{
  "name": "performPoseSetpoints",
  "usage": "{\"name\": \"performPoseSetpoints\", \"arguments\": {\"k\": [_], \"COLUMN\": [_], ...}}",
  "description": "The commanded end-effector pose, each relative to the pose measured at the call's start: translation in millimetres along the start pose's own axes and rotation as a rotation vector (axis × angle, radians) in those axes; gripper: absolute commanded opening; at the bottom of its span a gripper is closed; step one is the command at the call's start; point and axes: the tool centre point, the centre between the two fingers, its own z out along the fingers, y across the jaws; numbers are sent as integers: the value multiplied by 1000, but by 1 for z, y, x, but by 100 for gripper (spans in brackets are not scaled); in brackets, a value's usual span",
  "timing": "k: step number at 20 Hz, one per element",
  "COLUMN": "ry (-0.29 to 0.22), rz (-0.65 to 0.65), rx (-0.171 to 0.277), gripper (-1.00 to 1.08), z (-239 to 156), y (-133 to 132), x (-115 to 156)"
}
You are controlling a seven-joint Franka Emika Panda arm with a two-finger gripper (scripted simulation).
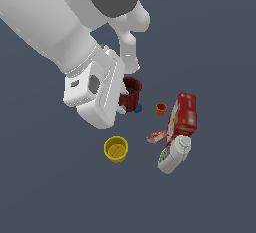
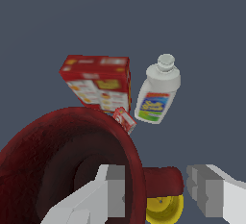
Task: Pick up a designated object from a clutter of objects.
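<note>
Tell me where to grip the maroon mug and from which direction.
Grip the maroon mug by its rim wall beside the handle, coming from above. It stands upright with its mouth open, so one finger fits inside and the other outside. The pincer already straddles that wall; closing there looks like the soundest hold.

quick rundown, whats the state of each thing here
maroon mug: upright, open side up, wall between the fingers
gripper: straddling the mug's wall, whether it grips it cannot be told
yellow cup: upright, open
orange cup: upright
white bottle: upright, cap on
red box: closed
</note>
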Motion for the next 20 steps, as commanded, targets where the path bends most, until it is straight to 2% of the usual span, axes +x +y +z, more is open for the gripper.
{"name": "performPoseSetpoints", "arguments": {"k": [1,10,20], "ry": [-1,2,4], "rz": [0,0,0], "rx": [-2,-2,-3], "gripper": [-100,-100,-100], "z": [-26,-86,-108], "y": [3,13,17], "x": [7,21,27]}}
